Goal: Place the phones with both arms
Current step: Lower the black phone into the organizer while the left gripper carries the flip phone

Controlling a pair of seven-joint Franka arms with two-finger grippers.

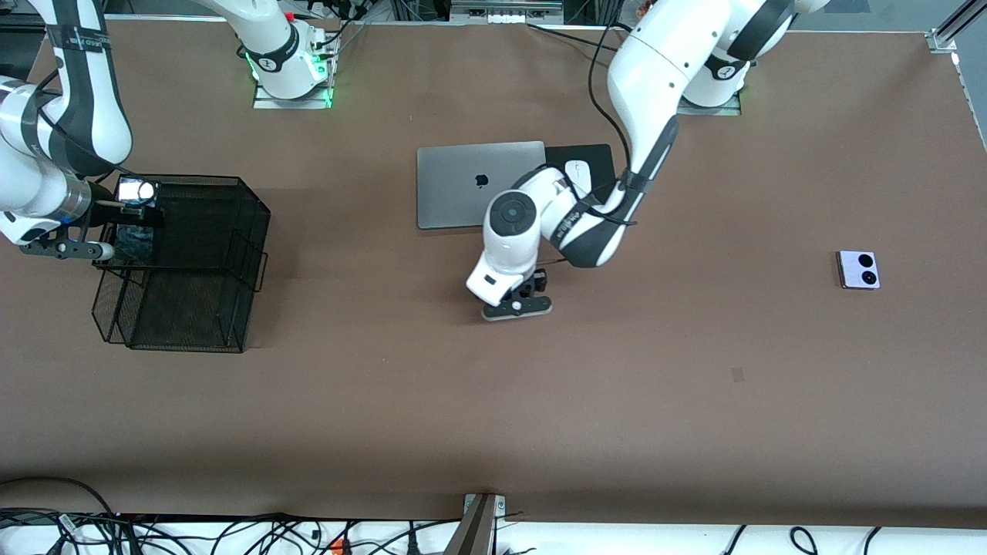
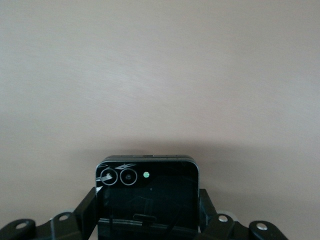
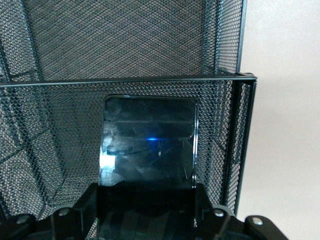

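My right gripper is shut on the long slim black phone. It holds that phone upright over the black mesh basket at the right arm's end of the table, and the slab's free end hangs just inside the basket's rim. Close above the bare table in the middle, my left gripper is shut on the small squarish black folded phone, one finger on each side. The lilac phone with two black lenses lies flat toward the left arm's end.
A silver laptop lies shut between the arms' bases and my left gripper. Beside it a white mouse rests on a black pad, partly covered by the left arm. Cables run along the table's near edge.
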